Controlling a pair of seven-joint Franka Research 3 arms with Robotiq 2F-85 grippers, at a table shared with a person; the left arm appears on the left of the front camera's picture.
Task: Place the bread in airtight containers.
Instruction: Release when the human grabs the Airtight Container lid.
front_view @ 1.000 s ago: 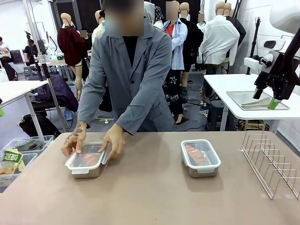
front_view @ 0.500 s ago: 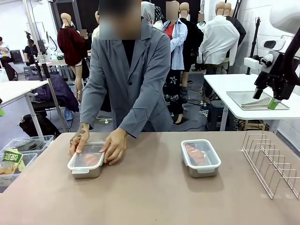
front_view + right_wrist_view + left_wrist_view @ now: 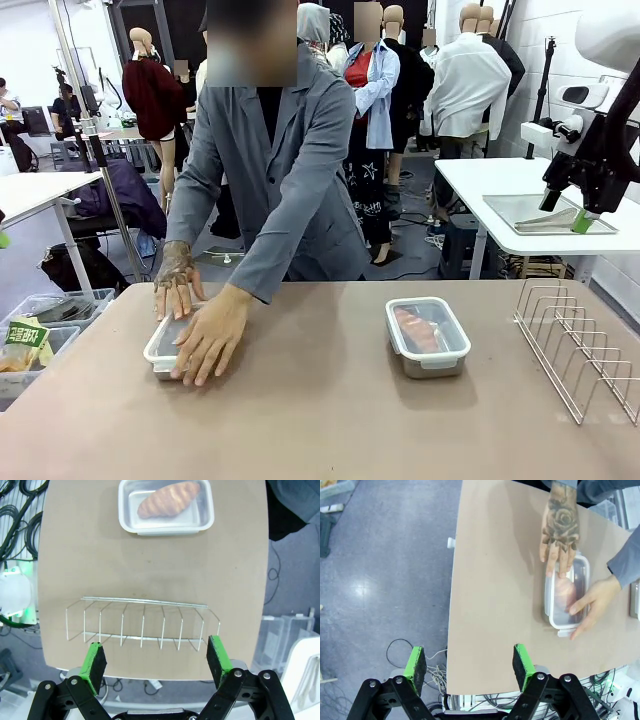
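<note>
Brown tabletop (image 3: 330,420), possibly laminate; cluttered workshop behind.

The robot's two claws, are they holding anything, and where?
No. The left end effector and right end effector are open, holding nothing. The person's hands press on the clear plastic lid of the small steel container.

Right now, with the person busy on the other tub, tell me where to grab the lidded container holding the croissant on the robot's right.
Take the lidded container by the jutting lid rim on one long side, coming in from that side with one finger above the rim and one below. Its long walls are straight and parallel, but wider apart than the open right hand, and bare tabletop surrounds it. The wire rack stands apart to one side, so it should not obstruct.
</note>
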